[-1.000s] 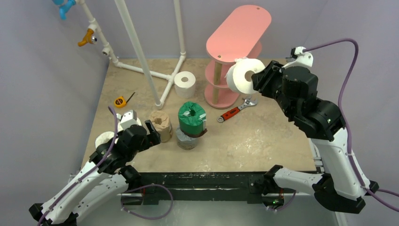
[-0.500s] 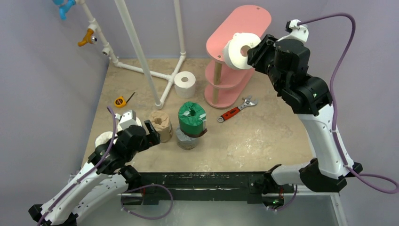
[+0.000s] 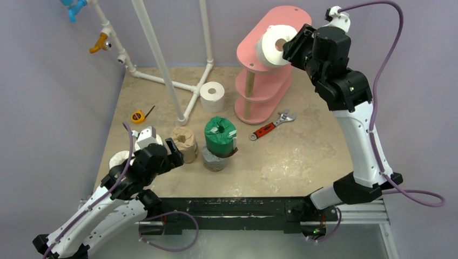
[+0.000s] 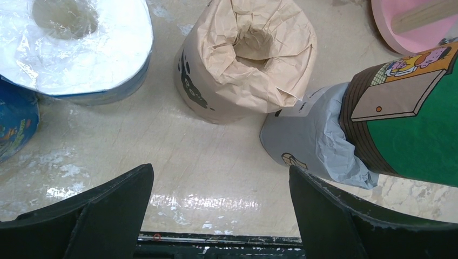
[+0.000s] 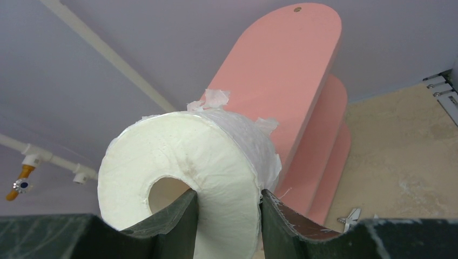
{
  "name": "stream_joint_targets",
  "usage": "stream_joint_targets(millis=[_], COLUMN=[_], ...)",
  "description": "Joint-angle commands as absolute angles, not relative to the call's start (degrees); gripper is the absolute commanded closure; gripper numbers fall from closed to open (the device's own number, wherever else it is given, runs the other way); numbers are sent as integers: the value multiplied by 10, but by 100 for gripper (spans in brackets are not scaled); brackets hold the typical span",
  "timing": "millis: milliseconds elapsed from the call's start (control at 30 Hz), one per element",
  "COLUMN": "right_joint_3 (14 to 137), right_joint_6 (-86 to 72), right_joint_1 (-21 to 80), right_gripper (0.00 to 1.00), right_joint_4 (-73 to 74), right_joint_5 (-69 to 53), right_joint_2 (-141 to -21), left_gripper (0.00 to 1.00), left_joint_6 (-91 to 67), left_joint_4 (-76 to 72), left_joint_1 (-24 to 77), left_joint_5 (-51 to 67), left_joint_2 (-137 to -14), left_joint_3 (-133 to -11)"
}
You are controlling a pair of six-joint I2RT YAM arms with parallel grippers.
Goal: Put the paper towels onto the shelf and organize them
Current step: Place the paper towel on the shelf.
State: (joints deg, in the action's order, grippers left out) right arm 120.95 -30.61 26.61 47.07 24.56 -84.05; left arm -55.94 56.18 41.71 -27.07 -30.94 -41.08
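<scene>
risk lies in the release: the white plastic-wrapped paper towel roll (image 3: 268, 51) hangs tilted on its side above the top board of the tall pink three-board shelf (image 3: 286, 19), its wall pinched by the right jaws, one inside the core. let go at this angle, it could roll off onto the surface (image 3: 302, 156). the left jaws stand spread and empty near the tan paper-wrapped roll (image 4: 227, 81).

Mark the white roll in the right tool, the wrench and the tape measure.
held white roll (image 3: 268, 51): top external view, on its flat end face, left of the core hole.
wrench (image 3: 263, 131): top external view, on the red handle.
tape measure (image 3: 138, 116): top external view, on the yellow case.
</scene>
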Motion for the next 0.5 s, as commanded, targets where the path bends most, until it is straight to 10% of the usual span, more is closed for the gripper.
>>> stream_joint_targets(millis=[0, 467], right_joint_3=[1248, 1246], right_joint_6=[-311, -325], right_joint_1=[259, 243], right_gripper=[71, 70], right_joint_4=[412, 415], right_joint_5=[213, 164], right_joint_2=[-836, -852], left_gripper=[5, 5], left_joint_6=[-559, -562], left_joint_4=[568, 566], left_joint_1=[419, 419], left_joint_5=[-280, -279], left_joint_2=[-304, -304], left_joint_3=[-431, -421])
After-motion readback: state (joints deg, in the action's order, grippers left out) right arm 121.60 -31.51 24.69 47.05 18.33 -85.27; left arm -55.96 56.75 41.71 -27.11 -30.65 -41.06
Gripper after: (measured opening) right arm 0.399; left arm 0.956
